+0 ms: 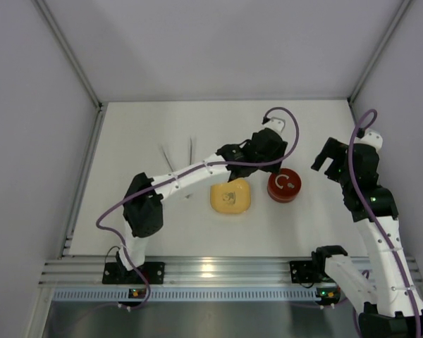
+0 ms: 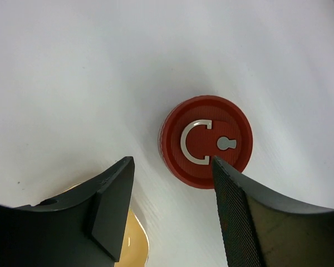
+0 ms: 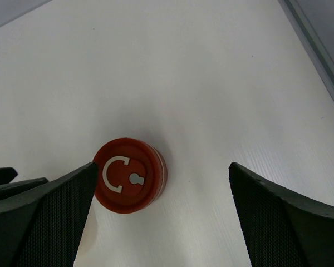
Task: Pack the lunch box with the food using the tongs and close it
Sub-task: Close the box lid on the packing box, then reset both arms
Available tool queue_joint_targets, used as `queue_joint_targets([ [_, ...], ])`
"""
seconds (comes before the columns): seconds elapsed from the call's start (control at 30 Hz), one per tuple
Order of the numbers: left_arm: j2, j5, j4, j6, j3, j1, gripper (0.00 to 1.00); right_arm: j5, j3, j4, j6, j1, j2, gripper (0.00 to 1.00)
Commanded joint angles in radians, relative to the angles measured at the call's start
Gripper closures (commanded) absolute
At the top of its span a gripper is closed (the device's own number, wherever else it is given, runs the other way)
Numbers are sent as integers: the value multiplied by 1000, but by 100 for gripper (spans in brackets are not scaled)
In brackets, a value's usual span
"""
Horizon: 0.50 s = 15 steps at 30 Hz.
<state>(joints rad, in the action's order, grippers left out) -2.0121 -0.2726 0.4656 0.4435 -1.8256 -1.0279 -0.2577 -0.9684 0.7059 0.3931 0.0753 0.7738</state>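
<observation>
Low in the centre of the top view, a yellow dish (image 1: pixel 230 198) lies on the white table (image 1: pixel 141 134). The lunch box (image 1: pixel 283 186) stands just to its right with the red lid (image 2: pixel 206 140) on. The left gripper (image 2: pixel 172 165) hangs above them, jaws partly apart and empty. The right gripper (image 3: pixel 162 165), right of the box, gapes wide and is also empty. Farther up, left of centre, the tongs (image 1: pixel 191 151) lie partly under the left arm (image 1: pixel 190 172).

The red lid (image 2: pixel 206 141) is showing a white curl mark and a pale grey keyhole shape. A yellow dish (image 1: pixel 230 197) and silver tongs (image 1: pixel 191 149) are standing out against the white table (image 1: pixel 141 134), and purple cables (image 1: pixel 296 134) are looping over black-and-white arms.
</observation>
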Motion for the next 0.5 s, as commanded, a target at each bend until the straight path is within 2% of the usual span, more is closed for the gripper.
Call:
queue_joint_targets([
  [0.0,137,-106,27,-3,26,18,37,26,-41,-19,-8,-16,-5,0],
  [0.07,222,-125,44,12,84,49,34,57,-62,-37,-5,-16,10,0],
  [0.23,430,-57,61,44,209,245,28,179,-133,-114,10,-16,88,1],
  [0.3,461,-43,102,25,215,310,18,245,-183,-151,16,-16,152,0],
  [0.37,486,-59,145,21,200,336,16,311,-231,-175,23,-16,217,1],
  [0.43,521,-91,160,14,212,357,1,324,-263,-184,15,-16,255,1],
  [0.47,533,-99,165,12,218,362,1,337,-283,-192,9,-16,281,0],
])
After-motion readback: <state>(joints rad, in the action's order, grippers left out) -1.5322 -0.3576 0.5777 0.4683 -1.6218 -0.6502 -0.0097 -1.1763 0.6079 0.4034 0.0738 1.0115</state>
